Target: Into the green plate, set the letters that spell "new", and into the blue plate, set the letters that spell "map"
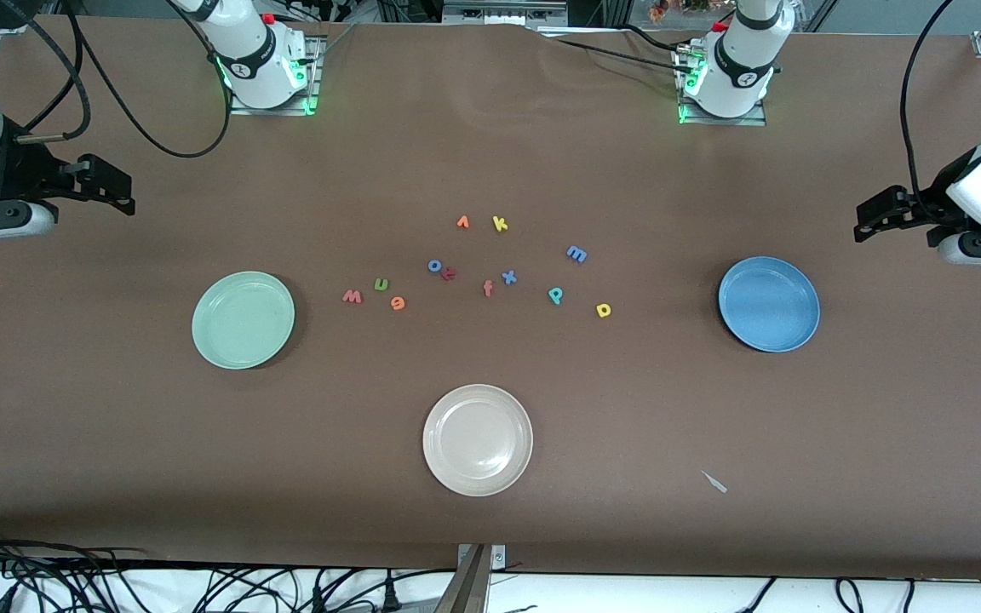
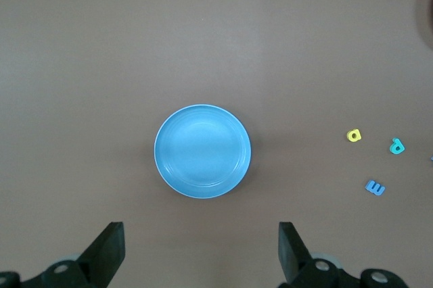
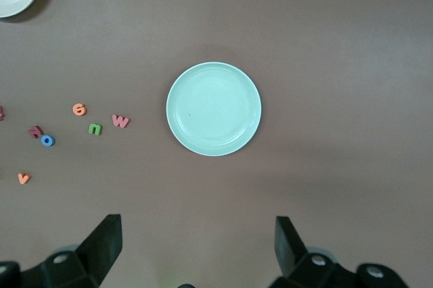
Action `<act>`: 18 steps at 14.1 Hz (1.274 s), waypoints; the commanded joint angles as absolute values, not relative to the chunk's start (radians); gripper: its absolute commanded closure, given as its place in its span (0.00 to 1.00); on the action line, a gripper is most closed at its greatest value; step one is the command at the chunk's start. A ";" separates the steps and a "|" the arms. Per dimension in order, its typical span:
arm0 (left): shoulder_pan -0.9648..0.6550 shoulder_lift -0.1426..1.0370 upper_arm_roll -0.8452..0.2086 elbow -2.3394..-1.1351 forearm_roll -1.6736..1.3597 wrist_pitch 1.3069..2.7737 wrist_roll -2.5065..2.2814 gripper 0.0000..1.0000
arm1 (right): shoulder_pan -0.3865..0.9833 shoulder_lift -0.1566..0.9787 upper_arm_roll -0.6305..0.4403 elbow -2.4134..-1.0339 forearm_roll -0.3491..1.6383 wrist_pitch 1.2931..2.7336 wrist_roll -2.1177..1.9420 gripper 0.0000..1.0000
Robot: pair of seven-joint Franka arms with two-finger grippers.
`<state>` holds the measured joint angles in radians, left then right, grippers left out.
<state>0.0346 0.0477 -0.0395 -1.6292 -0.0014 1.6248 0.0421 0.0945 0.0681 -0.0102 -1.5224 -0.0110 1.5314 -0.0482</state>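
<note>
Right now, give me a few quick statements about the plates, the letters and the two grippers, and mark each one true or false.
1. The green plate has nothing in it. True.
2. The yellow a lies in the blue plate. False: it lies on the table, between the teal p and that plate.
3. The left gripper has its fingers open. True; it hangs over the table at the left arm's end.
4. The right gripper holds the red w. False: it is open and holds nothing, and the w lies on the table beside the green n.
5. The white plate is the plate nearest to the front camera. True.
</note>
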 commanded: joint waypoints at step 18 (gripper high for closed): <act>0.048 0.044 -0.046 -1.638 0.031 1.626 0.043 0.00 | 0.092 0.057 -0.011 -1.540 -0.002 1.523 -0.040 0.00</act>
<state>0.0432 0.0501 -0.0393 -1.6320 -0.0014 1.6249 0.0416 0.0944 0.0681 -0.0108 -1.5298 -0.0109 1.5310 -0.0478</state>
